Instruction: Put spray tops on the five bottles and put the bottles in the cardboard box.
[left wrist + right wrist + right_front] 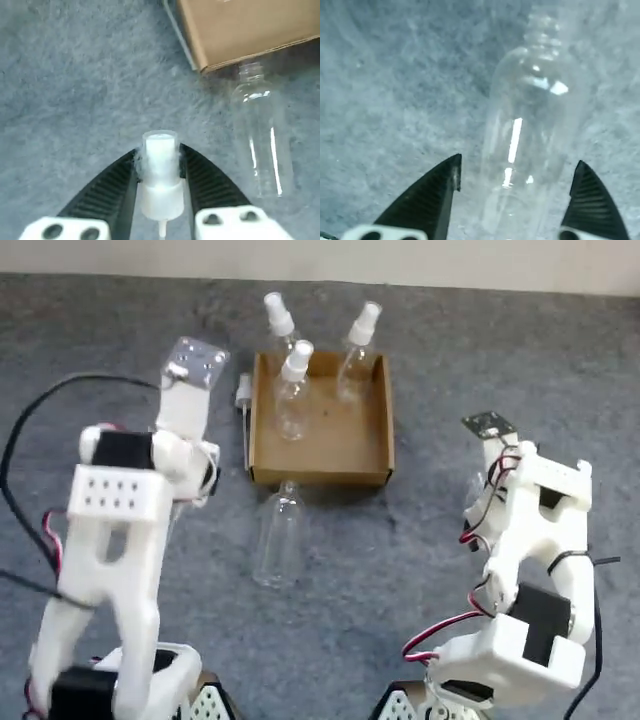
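Clear plastic bottle (525, 140), uncapped, lies on its side on the grey fabric-covered surface (450, 340), between the wide-open fingers of the right hand (519, 161); no contact is visible. The left hand (159, 150) is closed on a white spray top (160, 185), gripped at the head, with the dip tube pointing back toward the wrist. A second uncapped clear bottle (278, 535) lies just in front of the brown cardboard box (320, 477), neck toward it.

Probable faults:
- Round, smooth bottle rolls or squirts out as the right hand closes off-centre.
- Thin wall buckles under excess grip, tilting the neck.
- Dip tube faces away from any bottle neck; without reorientation it will miss the opening or bend.
- Narrow grip on the spray head may let it twist during threading.
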`<state>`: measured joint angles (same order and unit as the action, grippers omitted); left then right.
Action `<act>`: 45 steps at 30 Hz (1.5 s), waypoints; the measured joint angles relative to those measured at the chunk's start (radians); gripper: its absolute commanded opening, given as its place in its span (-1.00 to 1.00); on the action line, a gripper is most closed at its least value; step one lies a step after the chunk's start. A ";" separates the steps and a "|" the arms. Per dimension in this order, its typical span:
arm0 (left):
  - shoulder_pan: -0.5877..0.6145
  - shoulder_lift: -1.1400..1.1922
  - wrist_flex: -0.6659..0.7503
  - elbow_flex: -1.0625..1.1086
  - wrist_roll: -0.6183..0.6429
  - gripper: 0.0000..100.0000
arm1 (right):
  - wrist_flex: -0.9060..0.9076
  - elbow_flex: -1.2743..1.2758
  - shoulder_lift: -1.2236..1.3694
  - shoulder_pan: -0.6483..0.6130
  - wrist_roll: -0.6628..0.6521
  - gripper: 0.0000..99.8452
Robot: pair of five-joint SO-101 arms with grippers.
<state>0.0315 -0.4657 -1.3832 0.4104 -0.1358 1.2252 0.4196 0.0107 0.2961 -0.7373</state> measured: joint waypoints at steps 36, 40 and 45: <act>-0.009 -0.210 0.310 0.427 0.040 -0.99 | 0.071 -0.396 0.327 -0.054 0.084 -0.99; -0.009 -0.210 0.310 0.427 0.041 -0.99 | 0.158 -0.396 0.255 -0.054 0.084 -0.99; -0.009 -0.249 0.310 0.427 0.043 -0.99 | 0.190 -0.373 -0.032 -0.176 0.196 -0.99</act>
<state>0.0222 -0.7142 -1.0733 0.8370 -0.0928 1.4154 0.0468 -0.0215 0.1197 -0.5409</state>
